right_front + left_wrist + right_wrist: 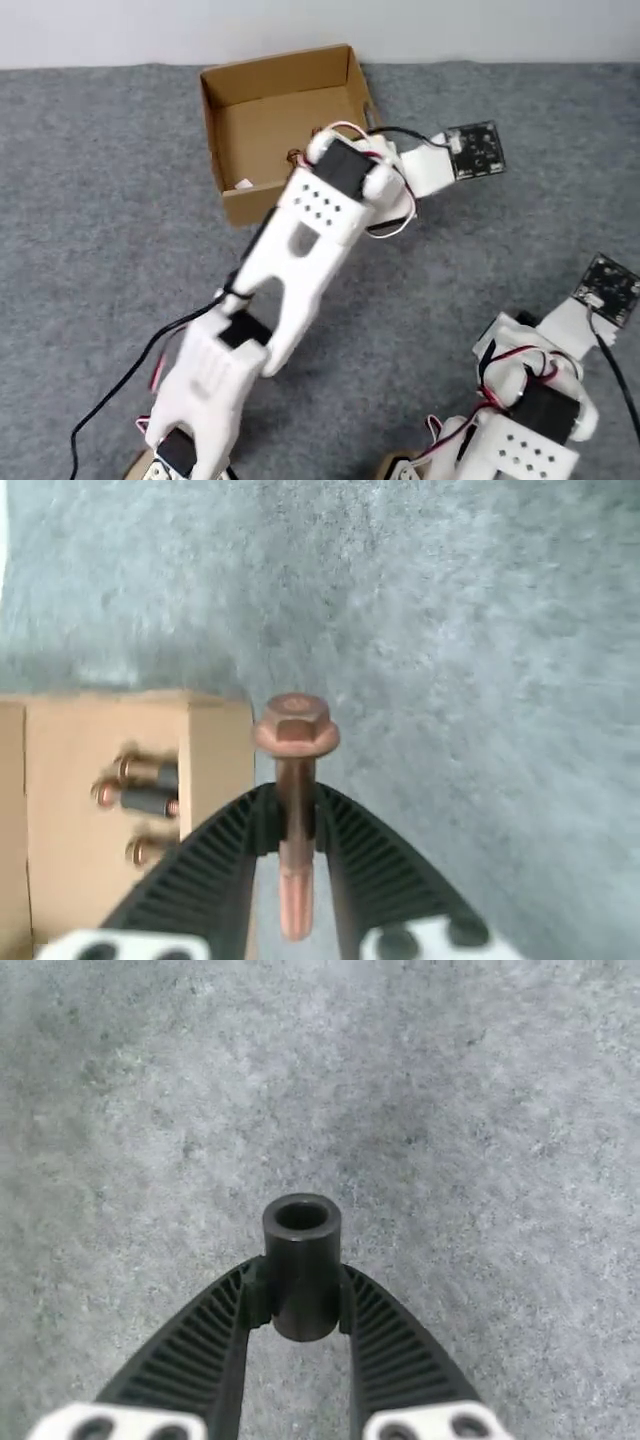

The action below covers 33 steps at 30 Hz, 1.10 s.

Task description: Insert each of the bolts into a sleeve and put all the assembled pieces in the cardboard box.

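Spread over the bench [560, 180], a grey, fuzzy, carpet-like covering [90, 200], mottled light and dark, reaching the left, right and near edges of the high view. Beyond its far edge, a plain, pale whitish wall [150, 30], meeting the grey in a nearly straight line. Up close in both wrist views, the same grey nap, coarse and flecked with lighter fibres. Lit softly and evenly, with faint, blurred shadows on the covering. At 1 edge of the left wrist view, a thin pale sliver [3, 540], too slight to identify.
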Tool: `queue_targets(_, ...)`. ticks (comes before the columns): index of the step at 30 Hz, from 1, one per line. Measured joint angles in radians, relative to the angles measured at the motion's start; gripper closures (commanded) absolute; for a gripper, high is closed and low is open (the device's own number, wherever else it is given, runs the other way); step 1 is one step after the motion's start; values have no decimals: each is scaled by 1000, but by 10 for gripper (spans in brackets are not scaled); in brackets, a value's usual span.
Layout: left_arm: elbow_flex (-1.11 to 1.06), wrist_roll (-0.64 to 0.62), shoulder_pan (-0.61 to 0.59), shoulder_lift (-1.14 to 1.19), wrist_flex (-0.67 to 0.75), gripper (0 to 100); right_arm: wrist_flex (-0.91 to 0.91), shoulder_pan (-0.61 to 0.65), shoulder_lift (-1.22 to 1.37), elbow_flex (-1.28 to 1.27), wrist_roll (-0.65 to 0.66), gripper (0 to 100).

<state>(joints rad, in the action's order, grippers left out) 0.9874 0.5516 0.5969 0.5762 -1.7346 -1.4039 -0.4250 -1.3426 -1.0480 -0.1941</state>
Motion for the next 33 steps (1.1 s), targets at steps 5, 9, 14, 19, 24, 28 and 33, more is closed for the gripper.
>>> queue_targets(5,-318,-97,0,-328,0,996,0,83,-129,-5,0,991)
queue_targets(9,-528,-201,0,-560,0,995,0,144,-252,-51,37,991)
queue_targets(14,-756,-382,0,-815,0,995,0,233,-405,-74,78,991)
queue_targets(19,-953,-408,0,-1034,0,995,38,377,-459,-109,91,991)
queue_targets(24,-1079,-471,0,-1237,49,995,78,611,-453,-143,91,990)
queue_targets(28,-1180,-674,0,-1407,126,995,92,755,-470,-144,91,989)
queue_targets(33,-1359,-919,-2,-1614,233,995,92,896,-465,-144,150,990)
